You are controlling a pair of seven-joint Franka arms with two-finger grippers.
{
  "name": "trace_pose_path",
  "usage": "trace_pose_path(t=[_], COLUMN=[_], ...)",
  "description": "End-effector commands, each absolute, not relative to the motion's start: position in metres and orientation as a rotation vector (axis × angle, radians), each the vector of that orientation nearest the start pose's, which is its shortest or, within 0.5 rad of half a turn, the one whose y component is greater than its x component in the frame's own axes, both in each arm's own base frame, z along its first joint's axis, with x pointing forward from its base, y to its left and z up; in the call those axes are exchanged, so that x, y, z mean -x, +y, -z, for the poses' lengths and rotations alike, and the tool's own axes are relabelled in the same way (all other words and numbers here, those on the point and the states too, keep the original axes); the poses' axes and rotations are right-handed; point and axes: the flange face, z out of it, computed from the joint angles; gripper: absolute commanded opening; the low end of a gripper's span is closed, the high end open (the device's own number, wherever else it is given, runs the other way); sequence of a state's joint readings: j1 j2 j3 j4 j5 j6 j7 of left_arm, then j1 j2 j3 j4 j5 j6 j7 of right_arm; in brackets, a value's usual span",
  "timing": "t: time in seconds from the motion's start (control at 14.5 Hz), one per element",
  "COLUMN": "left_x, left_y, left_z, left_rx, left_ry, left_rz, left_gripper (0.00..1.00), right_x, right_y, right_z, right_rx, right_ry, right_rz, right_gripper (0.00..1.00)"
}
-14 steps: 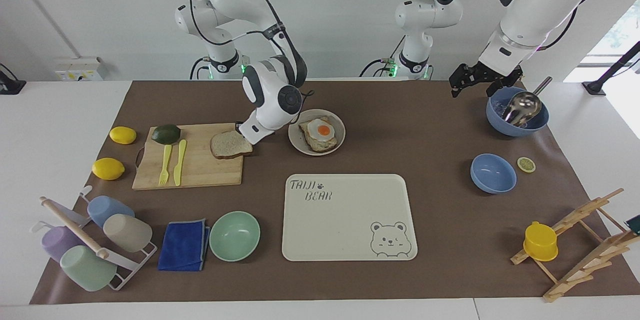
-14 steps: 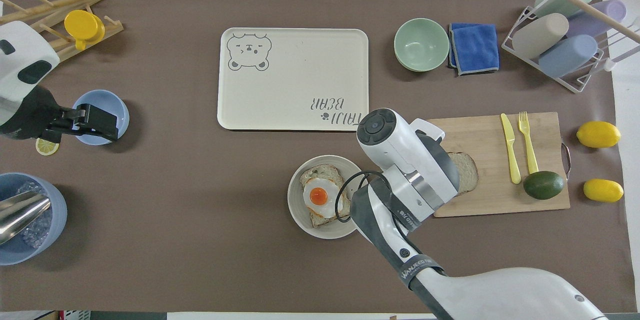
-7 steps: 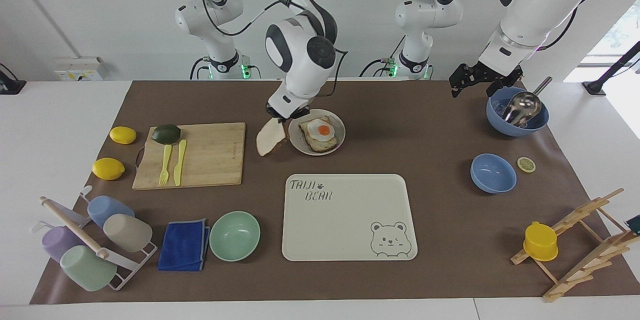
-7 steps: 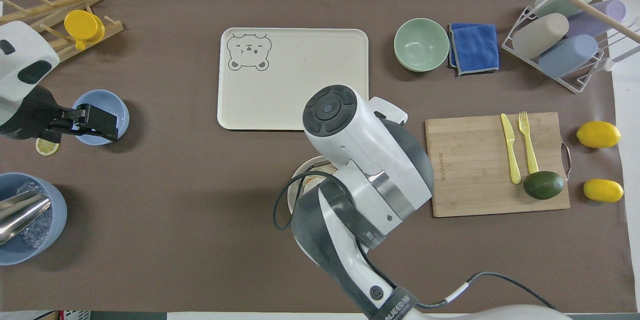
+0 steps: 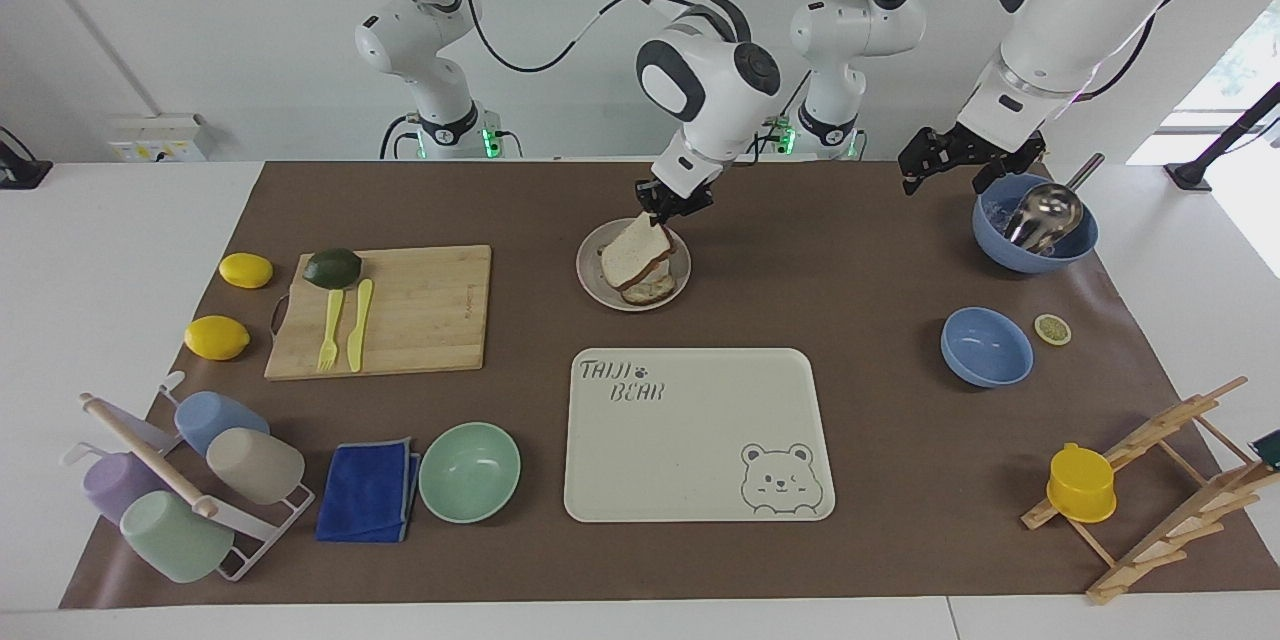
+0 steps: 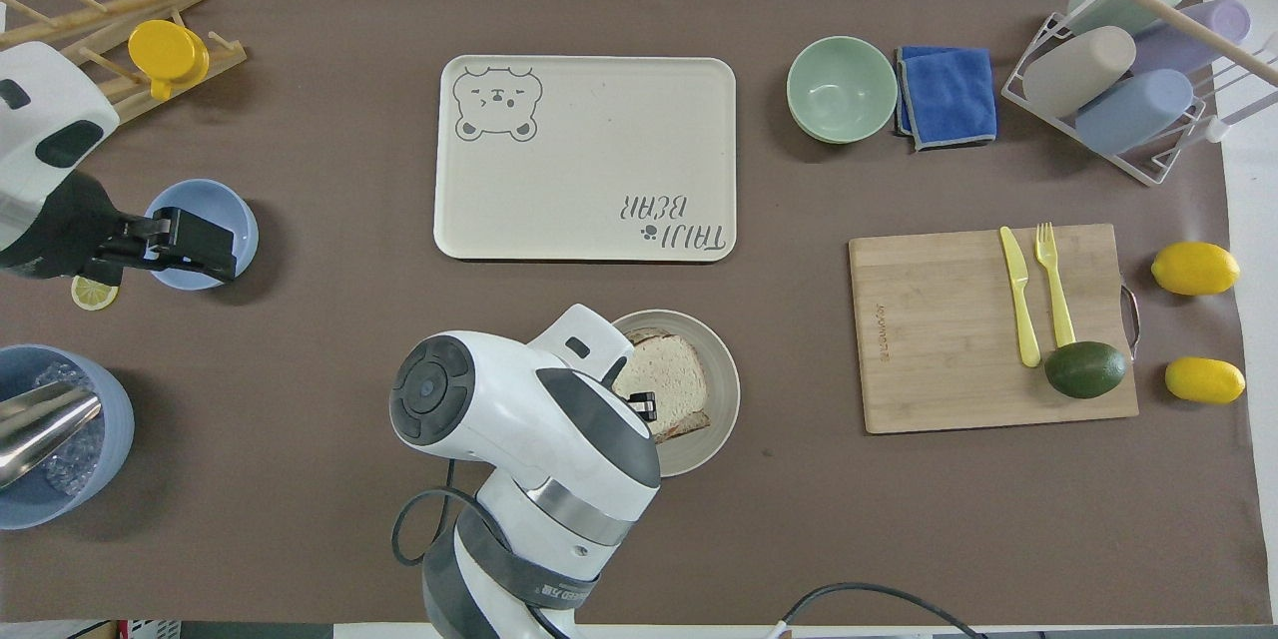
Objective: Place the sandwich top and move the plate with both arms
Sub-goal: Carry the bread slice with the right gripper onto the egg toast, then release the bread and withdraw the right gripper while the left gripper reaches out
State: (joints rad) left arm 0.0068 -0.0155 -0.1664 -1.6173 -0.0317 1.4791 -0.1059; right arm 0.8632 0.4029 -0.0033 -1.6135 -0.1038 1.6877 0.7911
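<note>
Right pincer [image 5: 668, 207] grips tilted sandwich top [image 5: 634, 250], low edge over plate [image 5: 590, 282].

One camera hangs high across the surface [image 5: 880, 540], facing both robots and looking down from a distance. The other sits high above the robots' own end, looking forward and steeply down. Both take in the whole brown mat, half a turn apart.

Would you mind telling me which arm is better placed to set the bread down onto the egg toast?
Right. The right gripper already holds the bread tilted over the plate, just above the toast. The left gripper waits over the table beside the small blue bowl, well away.
</note>
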Motion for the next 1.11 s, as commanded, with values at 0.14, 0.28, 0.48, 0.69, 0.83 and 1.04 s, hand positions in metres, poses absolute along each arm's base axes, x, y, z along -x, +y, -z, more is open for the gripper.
trace_pose_path(t=[0.14,0.28,0.48,0.69,0.83,1.04], left_x=[-0.525,-0.525,-0.525,-0.525,-0.525,-0.525], left_y=[-0.086,-0.086,-0.086,-0.086,-0.086,-0.086], left_z=[-0.605,-0.605,-0.605,-0.605,-0.605,-0.606], left_rx=[3.129,3.129,3.129,3.129,3.130,3.130], left_ry=[0.086,0.086,0.086,0.086,0.084,0.081], left_rz=[-0.177,-0.177,-0.177,-0.177,-0.172,-0.169], left_gripper=[1.00,1.00,1.00,1.00,1.00,1.00], right_x=[-0.428,-0.425,-0.431,-0.461,-0.488,-0.536], right_y=[0.462,0.462,0.463,0.421,0.371,0.251], right_z=[-0.367,-0.358,-0.384,-0.438,-0.476,-0.507], right_rx=[3.416,3.402,3.373,3.304,3.277,3.258], right_ry=[-0.124,-0.126,-0.113,-0.001,0.032,0.231], right_rz=[-0.241,-0.232,-0.187,-0.133,-0.113,-0.198], right_gripper=[0.00,0.31,1.00,1.00,1.00,1.00])
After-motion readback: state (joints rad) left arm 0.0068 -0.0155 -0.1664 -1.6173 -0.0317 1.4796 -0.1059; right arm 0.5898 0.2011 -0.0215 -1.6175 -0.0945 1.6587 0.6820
